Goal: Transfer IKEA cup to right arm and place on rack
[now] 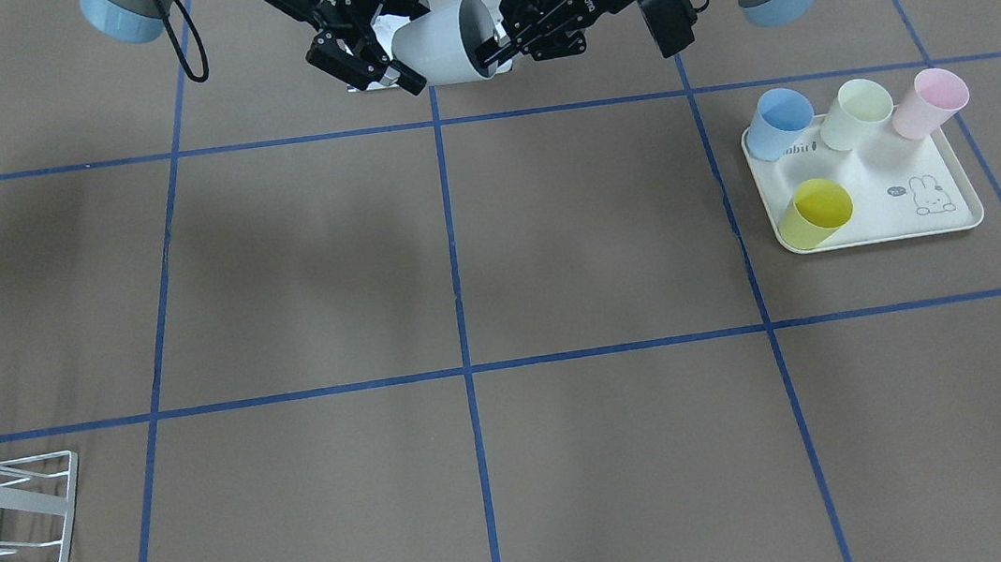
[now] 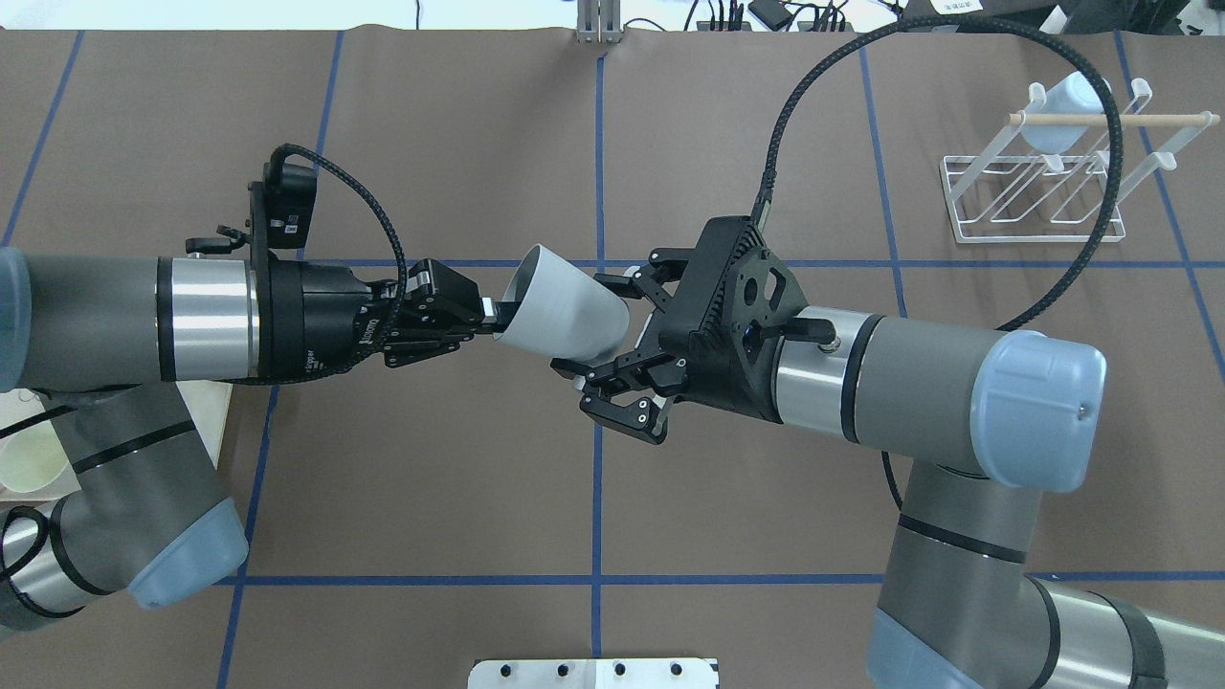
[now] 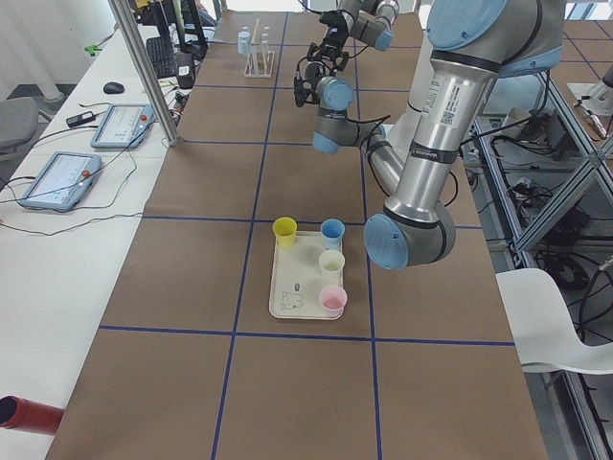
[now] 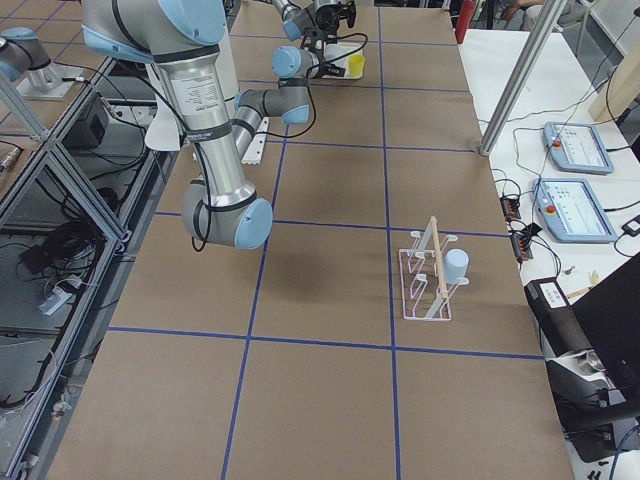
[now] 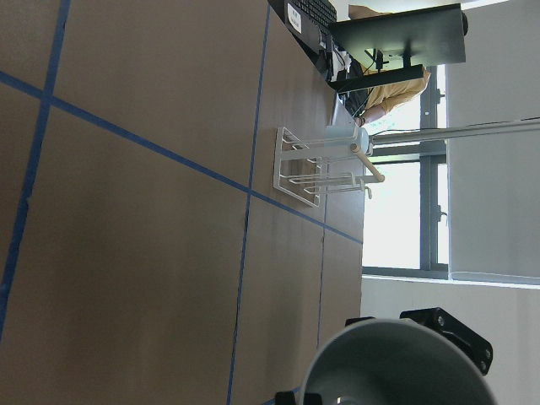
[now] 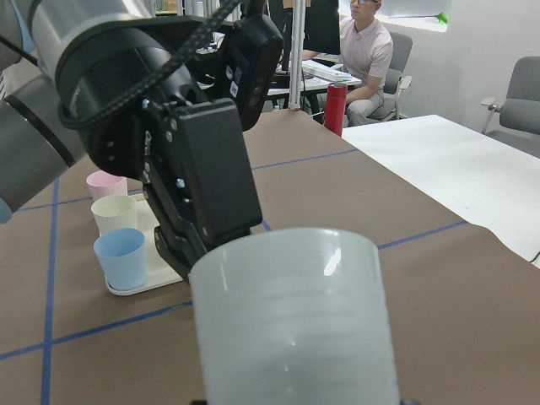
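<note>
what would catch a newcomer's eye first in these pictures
In mid-air at the centre, the left gripper pinches a grey cup by its rim, while the right gripper has its jaws open around the cup's base. Four pastel cups sit on a cream rabbit tray at the robot's left, and a white wire rack stands at its right.

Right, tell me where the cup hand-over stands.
Done: the grey cup is off the table, pinched at its rim by the left gripper. In hand: the right gripper straddles its base, jaws spread, not visibly clamped. Left: right grip, left release, then carrying it to the rack, where one pale blue cup already hangs.
</note>
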Controlling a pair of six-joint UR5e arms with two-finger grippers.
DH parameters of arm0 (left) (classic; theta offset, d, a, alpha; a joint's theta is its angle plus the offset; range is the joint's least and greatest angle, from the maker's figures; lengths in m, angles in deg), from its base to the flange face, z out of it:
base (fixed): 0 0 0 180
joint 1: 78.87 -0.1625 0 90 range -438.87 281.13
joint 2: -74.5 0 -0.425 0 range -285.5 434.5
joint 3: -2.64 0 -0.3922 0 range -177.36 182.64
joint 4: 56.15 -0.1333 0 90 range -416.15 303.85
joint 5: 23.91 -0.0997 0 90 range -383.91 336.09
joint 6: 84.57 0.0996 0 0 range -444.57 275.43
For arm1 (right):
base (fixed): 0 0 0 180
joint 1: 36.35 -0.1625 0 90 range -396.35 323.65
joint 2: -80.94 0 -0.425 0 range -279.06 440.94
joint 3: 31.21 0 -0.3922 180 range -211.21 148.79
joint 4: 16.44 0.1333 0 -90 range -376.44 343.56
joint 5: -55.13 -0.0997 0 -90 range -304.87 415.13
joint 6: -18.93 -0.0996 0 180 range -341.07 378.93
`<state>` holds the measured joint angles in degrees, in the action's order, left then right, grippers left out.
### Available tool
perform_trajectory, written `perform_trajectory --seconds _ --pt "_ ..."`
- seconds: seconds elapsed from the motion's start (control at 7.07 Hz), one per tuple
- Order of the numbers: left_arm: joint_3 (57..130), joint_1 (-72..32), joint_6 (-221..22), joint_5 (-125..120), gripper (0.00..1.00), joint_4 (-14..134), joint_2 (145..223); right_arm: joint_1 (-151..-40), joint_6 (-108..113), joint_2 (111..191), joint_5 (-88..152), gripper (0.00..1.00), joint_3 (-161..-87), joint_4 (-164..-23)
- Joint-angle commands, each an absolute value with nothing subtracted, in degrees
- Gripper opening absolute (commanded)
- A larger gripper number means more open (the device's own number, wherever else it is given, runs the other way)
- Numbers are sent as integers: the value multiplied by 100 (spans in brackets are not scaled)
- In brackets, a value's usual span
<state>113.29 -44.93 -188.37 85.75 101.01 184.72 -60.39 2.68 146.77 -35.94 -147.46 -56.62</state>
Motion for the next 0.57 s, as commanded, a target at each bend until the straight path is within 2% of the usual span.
perform_trajectory --seconds 0.0,0.14,0.28,0.42 --pt "11338 -4494 -18837 8577 0 10100 18480 -6043 258 14685 -3592 53 -14758 -5661" --pt "11347 -4494 -18837 8595 12 10100 18480 -6043 258 14677 -3592 47 -14758 -5661" --pt "11356 -4494 -18837 8612 37 10092 18480 -6043 258 14685 -3592 43 -14758 -5661" --pt "11356 -4485 -18846 8587 99 10083 18480 -6043 258 14685 -3592 42 -14758 -5661"
